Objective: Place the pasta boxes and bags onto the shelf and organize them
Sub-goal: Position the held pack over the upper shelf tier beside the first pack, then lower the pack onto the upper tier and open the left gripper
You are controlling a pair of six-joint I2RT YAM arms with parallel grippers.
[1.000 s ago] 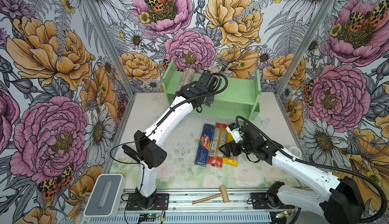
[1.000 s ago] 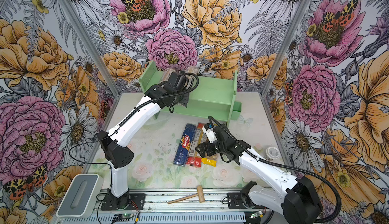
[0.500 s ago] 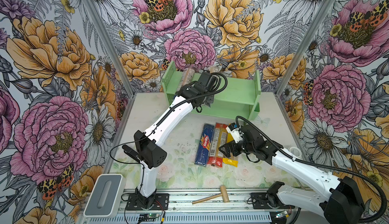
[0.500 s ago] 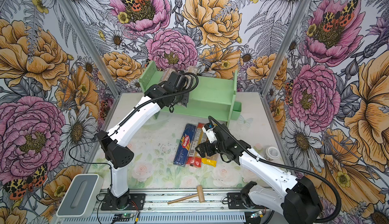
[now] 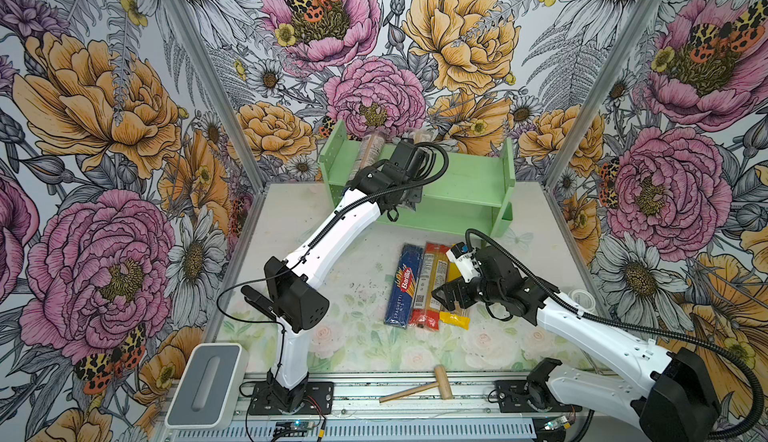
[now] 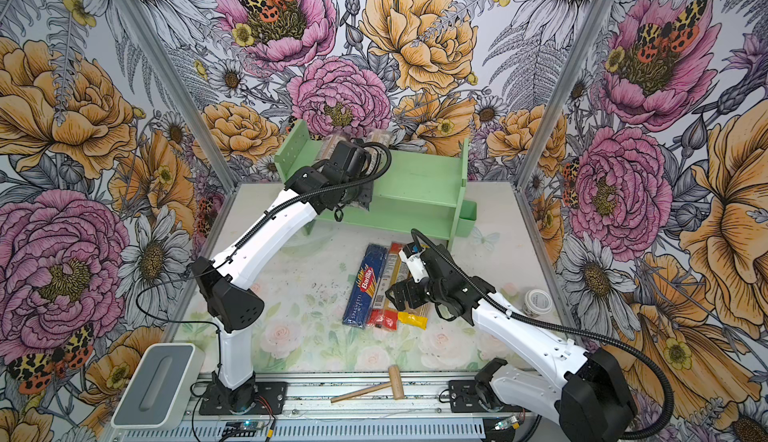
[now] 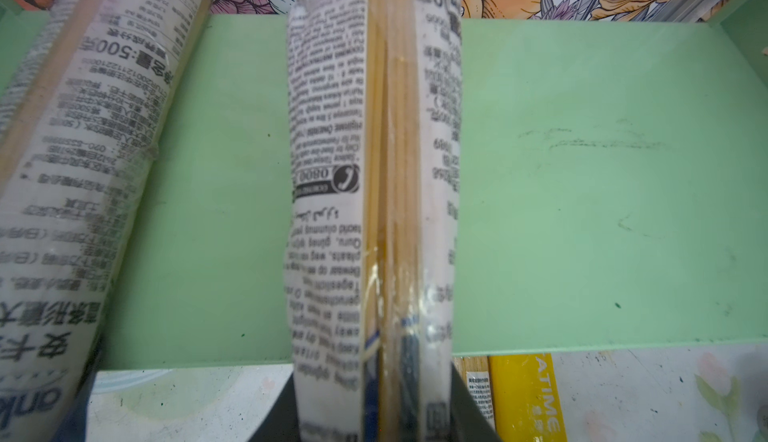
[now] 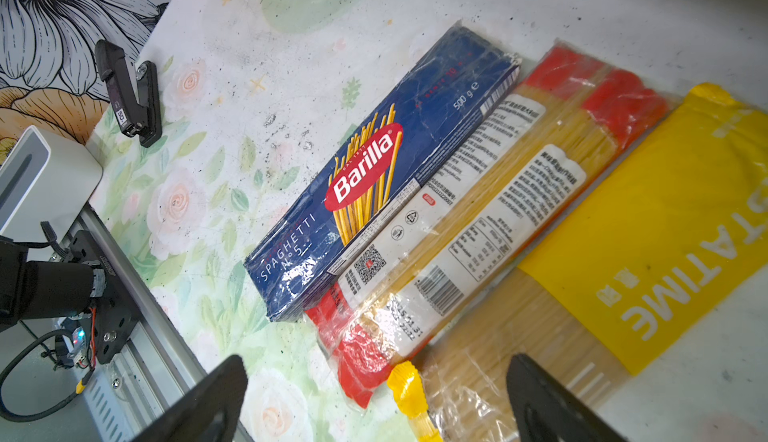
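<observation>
Left gripper (image 7: pixel 374 417) clamped on a clear spaghetti bag (image 7: pixel 374 170), held lengthwise over the shelf (image 7: pixel 582 170), top board, near a second clear bag (image 7: pixel 91 149) lying there. Can't tell if it touches the board yet. Set it down flat and parallel to its neighbour before you release. Right gripper (image 8: pixel 374 377): jaws wide apart, above the yellow bag (image 8: pixel 623 232), beside the red-ended bag (image 8: pixel 478 211) and Barilla box (image 8: pixel 374 161) on the table (image 8: pixel 291 66). Keep it there.

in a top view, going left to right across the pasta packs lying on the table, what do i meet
Barilla box → red-ended bag → yellow bag
</observation>
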